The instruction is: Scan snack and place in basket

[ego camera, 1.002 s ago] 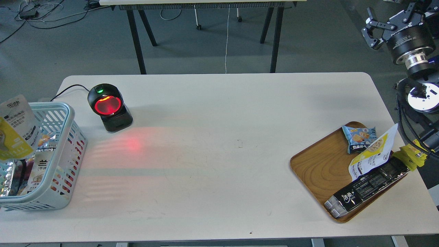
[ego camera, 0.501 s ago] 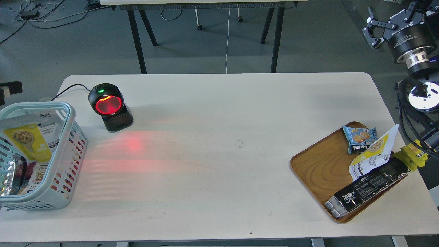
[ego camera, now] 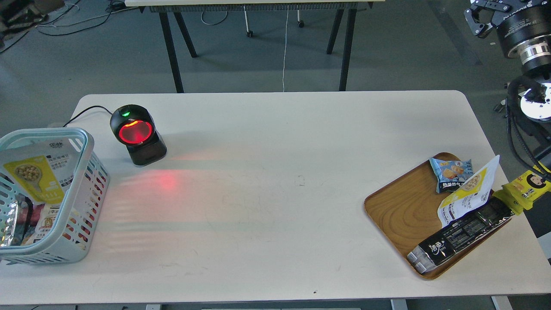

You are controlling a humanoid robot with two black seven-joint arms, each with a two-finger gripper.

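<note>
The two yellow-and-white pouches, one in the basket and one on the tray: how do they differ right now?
The pouch in the basket lies face-up atop other packs inside the pale blue basket, its round-ball picture fully visible. The pouch on the tray leans tilted over the black packet on the wooden tray, partly curled. Both share the same yellow-and-white print.
</note>
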